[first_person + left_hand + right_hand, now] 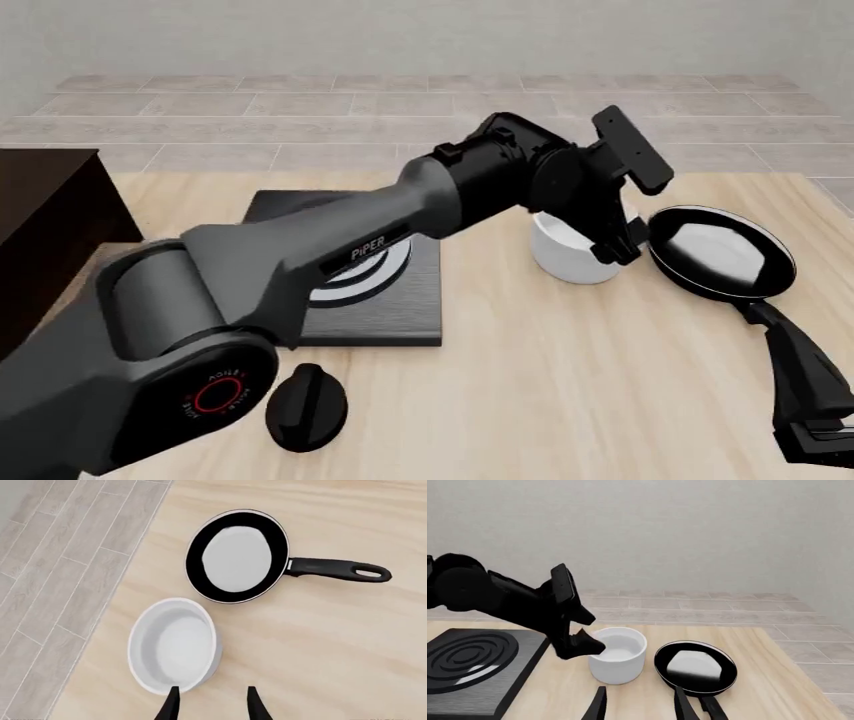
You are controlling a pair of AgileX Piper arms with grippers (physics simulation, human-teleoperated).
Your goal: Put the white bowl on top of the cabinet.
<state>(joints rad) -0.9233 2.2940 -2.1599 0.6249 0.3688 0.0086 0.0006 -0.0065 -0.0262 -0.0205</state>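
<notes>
Front view — white bowl (574, 258) glossy, deep, upright; left claw (625, 248) spread over rim.

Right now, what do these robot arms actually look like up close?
The left arm is matte dark grey, built of rounded tube-like segments, with white "PIPER" lettering on its forearm and a round black joint cap ringed in red at its elbow. Its left gripper ends in two thin, black, tapering fingers. The right gripper has the same black finger pair. No loose cables show.

Left arm (334, 245): dark grey rounded links, black wrist housing, white "PIPER" lettering on the forearm. Elbow joint cap (214, 395) black with a red ring marking. Gripper fingers (172, 707) black, tapered, 2 per gripper.
</notes>
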